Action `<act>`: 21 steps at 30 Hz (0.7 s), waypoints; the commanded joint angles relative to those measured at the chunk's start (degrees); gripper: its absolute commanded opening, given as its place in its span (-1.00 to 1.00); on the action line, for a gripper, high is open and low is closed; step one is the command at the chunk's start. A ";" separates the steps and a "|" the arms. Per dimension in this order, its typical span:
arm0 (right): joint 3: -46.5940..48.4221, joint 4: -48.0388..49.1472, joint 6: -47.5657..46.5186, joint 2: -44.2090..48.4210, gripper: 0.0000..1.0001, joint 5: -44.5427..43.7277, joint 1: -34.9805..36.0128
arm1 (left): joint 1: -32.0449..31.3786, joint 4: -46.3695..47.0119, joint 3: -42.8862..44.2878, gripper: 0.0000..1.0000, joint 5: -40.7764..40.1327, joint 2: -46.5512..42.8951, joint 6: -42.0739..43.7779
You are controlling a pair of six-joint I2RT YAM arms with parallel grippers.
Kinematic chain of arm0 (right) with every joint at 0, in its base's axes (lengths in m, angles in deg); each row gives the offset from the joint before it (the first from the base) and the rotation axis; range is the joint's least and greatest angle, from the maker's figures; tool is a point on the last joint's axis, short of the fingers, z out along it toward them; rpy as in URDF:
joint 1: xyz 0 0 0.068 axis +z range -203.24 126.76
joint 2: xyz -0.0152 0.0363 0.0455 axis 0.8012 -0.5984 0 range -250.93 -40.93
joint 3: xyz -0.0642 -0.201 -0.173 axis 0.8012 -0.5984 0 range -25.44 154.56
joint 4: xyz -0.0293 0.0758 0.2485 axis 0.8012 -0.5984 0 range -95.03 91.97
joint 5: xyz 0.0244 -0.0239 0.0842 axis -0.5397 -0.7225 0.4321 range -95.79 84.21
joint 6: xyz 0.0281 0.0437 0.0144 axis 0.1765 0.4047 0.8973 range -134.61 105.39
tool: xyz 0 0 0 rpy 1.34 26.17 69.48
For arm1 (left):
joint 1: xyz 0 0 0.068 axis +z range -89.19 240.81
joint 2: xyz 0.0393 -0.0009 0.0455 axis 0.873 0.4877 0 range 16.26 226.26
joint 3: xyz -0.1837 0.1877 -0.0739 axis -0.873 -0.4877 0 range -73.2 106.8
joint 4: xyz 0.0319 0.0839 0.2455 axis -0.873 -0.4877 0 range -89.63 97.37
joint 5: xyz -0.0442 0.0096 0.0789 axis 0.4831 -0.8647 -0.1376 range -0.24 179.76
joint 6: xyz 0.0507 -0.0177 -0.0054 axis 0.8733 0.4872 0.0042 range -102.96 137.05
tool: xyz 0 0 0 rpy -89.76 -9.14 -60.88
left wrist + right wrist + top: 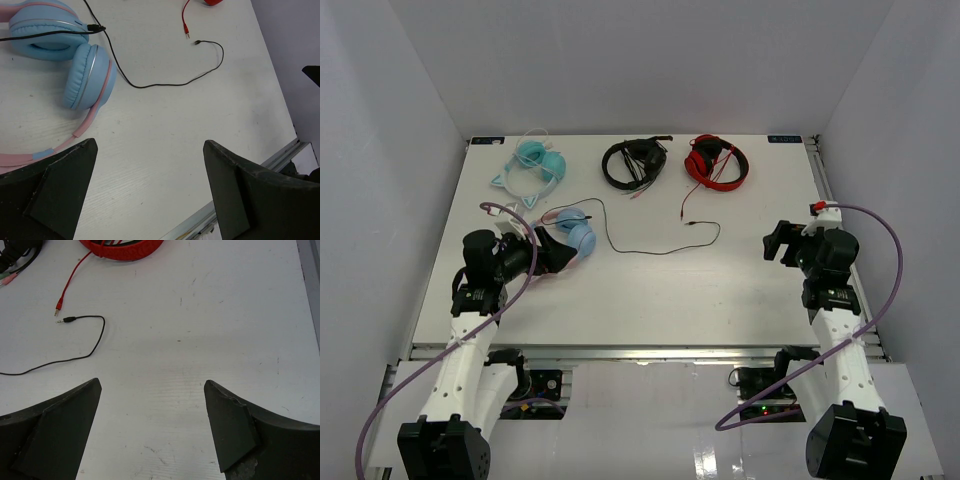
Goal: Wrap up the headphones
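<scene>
White table in a pale-walled booth, headphones lying flat at left of centre, close by the left gripper.

Seen from the left wrist: blue earcups and pink headband in the upper left, thin dark cable trailing loose toward centre, plug end free. Both grippers spread wide and holding nothing, right gripper well apart at right. Probably light, soft-padded, springy in the band; cable limp and easily snagged. Best held by an earcup shell or the band, cable pinched near the plug. Teal cat-ear headphones, black headphones and red headphones along the top.
</scene>
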 commanded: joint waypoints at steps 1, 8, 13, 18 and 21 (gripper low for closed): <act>2.91 0.48 -0.77 0.39 0.80 2.23 -0.36 | -0.31 -0.41 0.22 0.96 -0.15 -0.11 0.52; -1.00 -4.98 -24.38 3.71 0.80 28.86 -0.36 | -0.31 -0.50 0.27 0.96 -0.63 0.24 0.52; -0.45 -10.74 -38.04 3.00 0.80 40.23 -0.13 | -0.29 -1.50 0.23 0.96 -5.47 2.09 -1.76; 5.70 -15.26 -39.77 -8.68 0.90 42.69 0.52 | 0.79 -10.56 6.01 0.90 -20.24 14.03 -4.48; 7.24 -17.34 -41.42 -12.26 1.00 45.02 0.52 | 3.37 -11.64 8.94 0.86 -21.83 22.14 -5.43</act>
